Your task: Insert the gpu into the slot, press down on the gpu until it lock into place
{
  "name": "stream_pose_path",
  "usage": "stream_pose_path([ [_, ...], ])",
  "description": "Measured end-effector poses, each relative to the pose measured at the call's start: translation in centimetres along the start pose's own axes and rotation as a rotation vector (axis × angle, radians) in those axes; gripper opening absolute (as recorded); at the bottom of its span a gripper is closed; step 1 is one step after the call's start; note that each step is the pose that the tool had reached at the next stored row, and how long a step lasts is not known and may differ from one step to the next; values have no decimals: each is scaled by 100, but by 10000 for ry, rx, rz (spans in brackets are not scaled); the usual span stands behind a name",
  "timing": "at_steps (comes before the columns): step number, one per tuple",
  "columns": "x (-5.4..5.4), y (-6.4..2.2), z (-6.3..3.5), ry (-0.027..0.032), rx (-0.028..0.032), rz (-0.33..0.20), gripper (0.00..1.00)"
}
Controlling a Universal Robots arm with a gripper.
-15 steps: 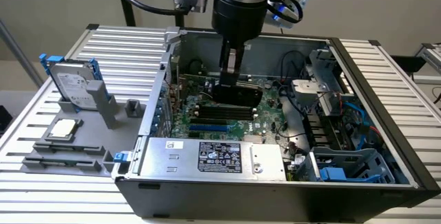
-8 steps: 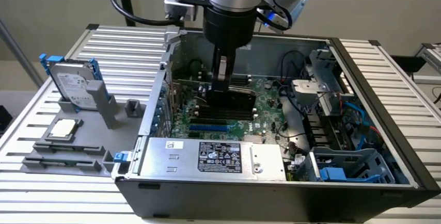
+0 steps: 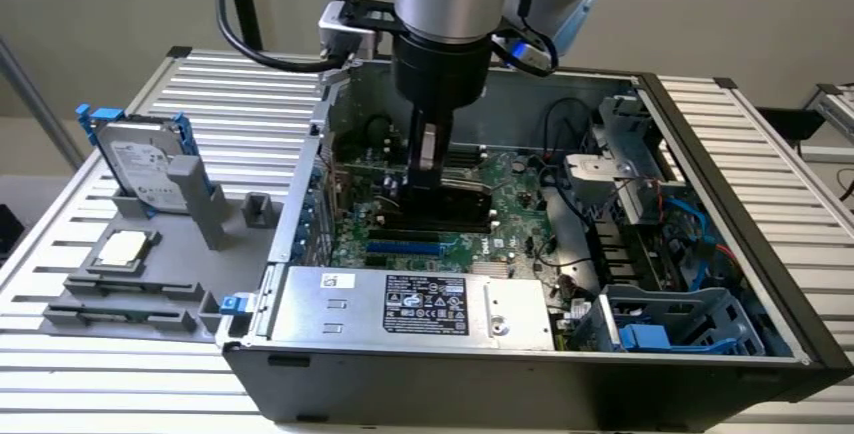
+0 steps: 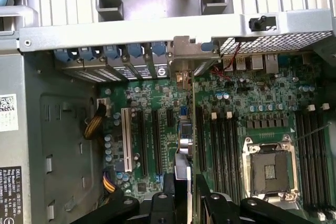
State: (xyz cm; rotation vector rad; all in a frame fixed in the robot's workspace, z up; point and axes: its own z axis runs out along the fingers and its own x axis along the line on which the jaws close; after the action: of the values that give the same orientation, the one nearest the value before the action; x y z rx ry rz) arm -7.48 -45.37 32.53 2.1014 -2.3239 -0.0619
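Gpu (image 3: 449,211) stands edge-on, pinched between the fingers of the gripper (image 4: 184,190) close by the slot (image 3: 407,250), yet you cannot see whether its lower edge is seated

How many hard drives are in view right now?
1. The hard drive stands in the grey holder at the exterior view's left, outside the case. More may be hidden in its drive bays.

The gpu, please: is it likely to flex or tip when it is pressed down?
Probably stiff: the gpu looks like a flat, rigid card. It could tip sideways, since it stands on its thin edge, held by the gripper. Being so thin, it is likely light.
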Motion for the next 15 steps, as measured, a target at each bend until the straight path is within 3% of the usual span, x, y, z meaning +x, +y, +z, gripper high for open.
stream_pose_path([
  [15, 9, 18, 273, -40, 1, -2, 26],
])
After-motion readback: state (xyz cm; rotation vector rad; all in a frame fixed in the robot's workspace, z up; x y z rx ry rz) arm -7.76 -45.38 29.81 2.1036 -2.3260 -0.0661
